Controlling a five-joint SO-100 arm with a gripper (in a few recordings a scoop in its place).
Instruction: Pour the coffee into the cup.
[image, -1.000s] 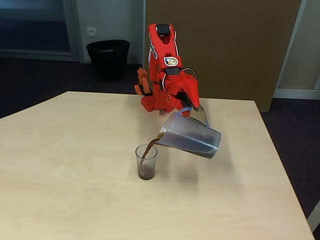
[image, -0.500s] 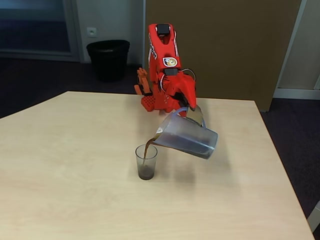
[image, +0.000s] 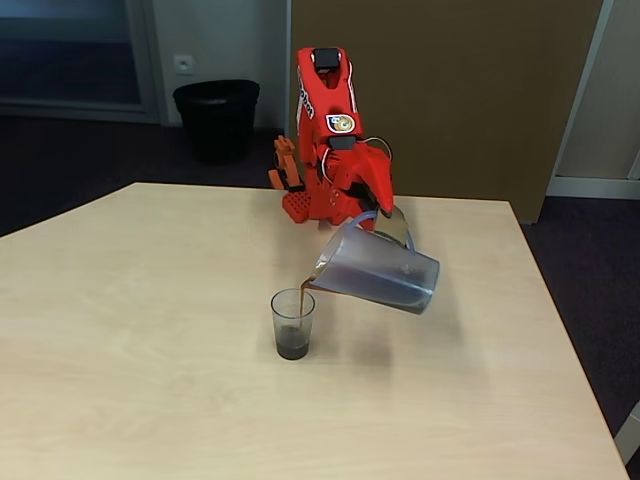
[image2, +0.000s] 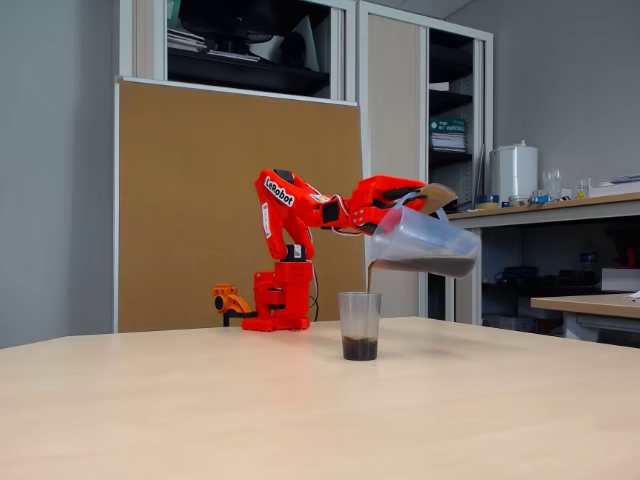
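Coffee (image2: 432, 266) sloshes in the tilted pitcher (image: 378, 271) — a shifting load in a light, slick plastic vessel, best held by its taped handle (image2: 436, 196). The gripper (image: 383, 213) is clamped on that handle, the coffee just below it. A thin stream falls into the cup (image: 292, 323) on the table (image: 120, 330) — light, easily tipped.

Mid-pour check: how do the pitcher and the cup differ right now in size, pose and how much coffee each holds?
The pitcher is clearly the larger; the cup is small and handleless. The pitcher hangs tilted above the table, held at its handle by the claw; the cup stands upright on the table. The pitcher holds a band of coffee along its low side; the cup has only a shallow dark layer at its bottom. Both are clear plastic.
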